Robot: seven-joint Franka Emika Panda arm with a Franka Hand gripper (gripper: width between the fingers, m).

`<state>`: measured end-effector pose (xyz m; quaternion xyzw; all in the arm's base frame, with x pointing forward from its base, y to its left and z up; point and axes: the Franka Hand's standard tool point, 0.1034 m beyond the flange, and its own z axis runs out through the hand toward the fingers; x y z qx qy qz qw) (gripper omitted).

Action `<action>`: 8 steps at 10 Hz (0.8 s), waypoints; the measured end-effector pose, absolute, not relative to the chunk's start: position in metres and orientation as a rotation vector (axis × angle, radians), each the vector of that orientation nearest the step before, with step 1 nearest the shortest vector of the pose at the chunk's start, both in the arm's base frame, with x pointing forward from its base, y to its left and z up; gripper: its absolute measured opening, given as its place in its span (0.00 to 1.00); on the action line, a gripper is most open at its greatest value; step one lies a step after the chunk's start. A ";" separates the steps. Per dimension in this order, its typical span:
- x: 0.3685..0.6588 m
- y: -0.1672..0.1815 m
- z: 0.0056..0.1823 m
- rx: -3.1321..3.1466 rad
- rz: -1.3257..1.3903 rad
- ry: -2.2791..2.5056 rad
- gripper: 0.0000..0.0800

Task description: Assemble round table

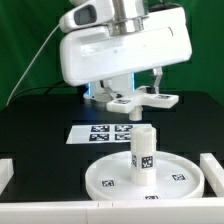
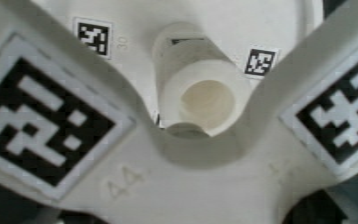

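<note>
The large rimmed round disc (image 1: 105, 182) lies flat at the front of the black table. The short cylindrical post (image 1: 143, 158) stands upright at its middle, with tags on its side. My gripper (image 1: 131, 94) is above the disc, shut on the white cross-shaped base (image 1: 152, 101), and holds it above the table. In the wrist view the base (image 2: 176, 180) fills the picture. Its tagged arms (image 2: 43, 110) spread to both sides and the post's hole (image 2: 204, 100) faces the camera. My fingertips are hidden there.
The marker board (image 1: 100, 132) lies on the table behind the disc. White border rails stand at the exterior view's left (image 1: 5, 176) and right (image 1: 213, 170) and along the front (image 1: 40, 212).
</note>
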<state>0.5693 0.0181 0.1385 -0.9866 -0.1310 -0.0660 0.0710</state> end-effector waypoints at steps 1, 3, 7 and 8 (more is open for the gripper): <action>0.569 0.022 0.135 -2.966 -0.194 -0.390 0.57; 0.566 0.023 0.129 -2.963 -0.179 -0.389 0.57; 0.559 0.026 0.111 -2.968 -0.166 -0.391 0.57; 0.558 0.026 0.107 -2.969 -0.164 -0.391 0.57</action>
